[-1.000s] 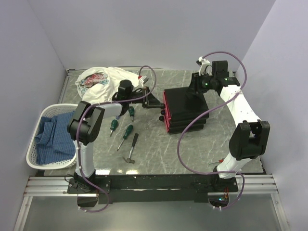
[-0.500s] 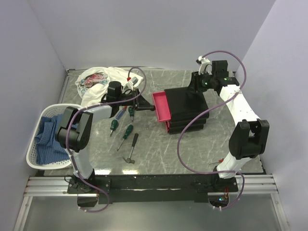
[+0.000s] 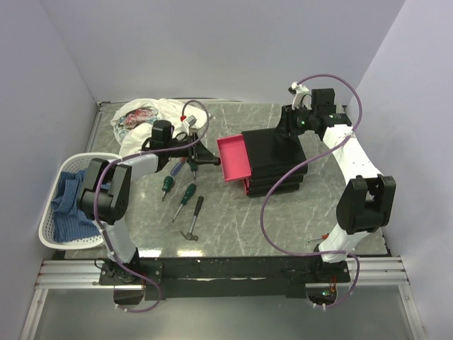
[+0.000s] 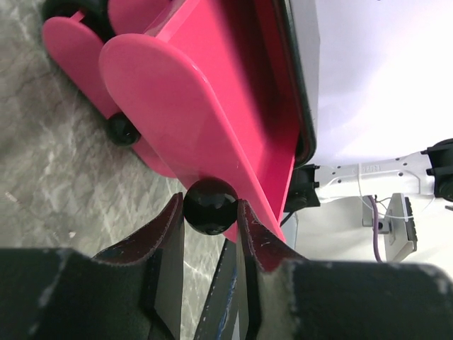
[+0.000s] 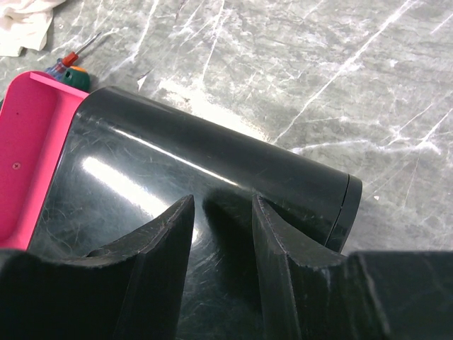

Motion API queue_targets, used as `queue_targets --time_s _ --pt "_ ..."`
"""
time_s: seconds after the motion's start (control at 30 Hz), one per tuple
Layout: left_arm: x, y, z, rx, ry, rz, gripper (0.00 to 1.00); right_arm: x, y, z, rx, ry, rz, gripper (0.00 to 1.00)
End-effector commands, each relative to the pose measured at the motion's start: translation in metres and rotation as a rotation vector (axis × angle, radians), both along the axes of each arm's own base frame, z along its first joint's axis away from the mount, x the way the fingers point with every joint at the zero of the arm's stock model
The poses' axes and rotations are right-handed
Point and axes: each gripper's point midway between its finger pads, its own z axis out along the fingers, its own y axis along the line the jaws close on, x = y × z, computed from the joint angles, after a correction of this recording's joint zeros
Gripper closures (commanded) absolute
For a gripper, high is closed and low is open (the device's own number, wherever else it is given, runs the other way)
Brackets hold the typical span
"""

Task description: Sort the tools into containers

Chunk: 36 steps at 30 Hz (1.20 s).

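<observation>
Grey marbled tabletop and pale lilac walls frame the overhead view. The left gripper (image 3: 207, 160) meets the front of the black drawer unit (image 3: 279, 159), whose top drawer (image 3: 233, 157) juts out toward it. Beside and nearer than that gripper lie the tools: a slim red-and-blue screwdriver (image 3: 177, 168), green-handled screwdrivers (image 3: 166, 184) and a small hammer (image 3: 193, 221), all loose on the table (none in the drawer). The right gripper (image 3: 289, 127) sits over the unit's far top edge.

From the left wrist, the gripper (image 4: 210, 211) pinches a round black knob (image 4: 210, 205) between its two fingers (image 4: 170, 230). The pink drawer (image 4: 212, 92) runs straight ahead, and a lower drawer's knob (image 4: 122, 129) shows off to one side.

From the right wrist, the gripper (image 5: 221, 216) is spread, nothing between its fingers (image 5: 166, 244), and their tips rest against the glossy black top of the unit (image 5: 212, 166). Off to one side is the drawn-out drawer (image 5: 32, 138), and beyond it a screwdriver handle (image 5: 69, 71).
</observation>
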Motion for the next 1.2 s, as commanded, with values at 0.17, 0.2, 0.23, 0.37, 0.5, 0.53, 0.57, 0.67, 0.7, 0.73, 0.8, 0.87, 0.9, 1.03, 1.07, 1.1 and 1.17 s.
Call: queue_targets --time_s 0.17,0.2,0.23,0.37,0.5,0.53,0.57,0.67,0.7,0.73,0.8,0.87,0.9,1.03,1.07,1.1,1.17 --pt "0.024 0.015 -0.016 0.101 -0.034 0.115 0.35 -0.024 -0.01 -0.055 -0.07 0.192 -0.025 0.5" --pt "0.026 0.016 -0.016 0.108 -0.046 0.113 0.32 -0.024 -0.011 -0.055 -0.072 0.192 -0.026 0.5" --pt "0.025 0.018 -0.016 0.116 -0.036 0.114 0.27 -0.024 -0.011 -0.054 -0.073 0.19 -0.025 0.5" --pt "0.021 0.029 0.005 0.115 -0.064 0.137 0.2 -0.027 -0.011 -0.056 -0.074 0.193 -0.019 0.49" --pt "0.015 0.071 0.022 0.216 -0.14 0.211 0.12 -0.03 -0.012 -0.056 -0.084 0.189 -0.018 0.49" --pt "0.014 0.076 0.027 0.245 -0.176 0.21 0.1 -0.031 -0.013 -0.058 -0.087 0.193 -0.019 0.49" --pt "-0.001 0.083 0.025 0.296 -0.141 0.197 0.1 -0.031 -0.013 -0.059 -0.089 0.192 -0.019 0.49" --pt "-0.014 0.092 0.018 0.385 -0.203 0.169 0.11 -0.033 -0.012 -0.063 -0.088 0.2 -0.014 0.49" --pt "-0.023 0.094 0.009 0.422 -0.173 0.16 0.11 -0.032 -0.013 -0.064 -0.09 0.204 -0.018 0.48" --pt "-0.026 0.1 -0.003 0.484 -0.148 0.177 0.12 -0.032 -0.013 -0.063 -0.094 0.201 -0.017 0.48" --pt "-0.042 0.105 -0.023 0.591 -0.092 0.164 0.16 -0.03 -0.014 -0.063 -0.095 0.202 -0.021 0.48" --pt "-0.055 0.117 -0.04 0.678 -0.051 0.216 0.2 -0.028 -0.014 -0.061 -0.099 0.193 -0.026 0.48" --pt "-0.062 0.116 -0.046 0.698 -0.046 0.221 0.21 -0.027 -0.015 -0.061 -0.099 0.193 -0.028 0.48" --pt "-0.079 0.111 -0.054 0.769 -0.098 0.251 0.24 -0.028 -0.015 -0.061 -0.101 0.191 -0.026 0.48" --pt "-0.08 0.11 -0.058 0.779 -0.079 0.274 0.25 -0.029 -0.016 -0.062 -0.103 0.194 -0.029 0.48" --pt "-0.085 0.105 -0.061 0.78 -0.07 0.264 0.26 -0.029 -0.015 -0.062 -0.103 0.192 -0.027 0.48" --pt "-0.087 0.106 -0.07 0.816 -0.056 0.285 0.28 -0.03 -0.015 -0.061 -0.1 0.192 -0.025 0.48"
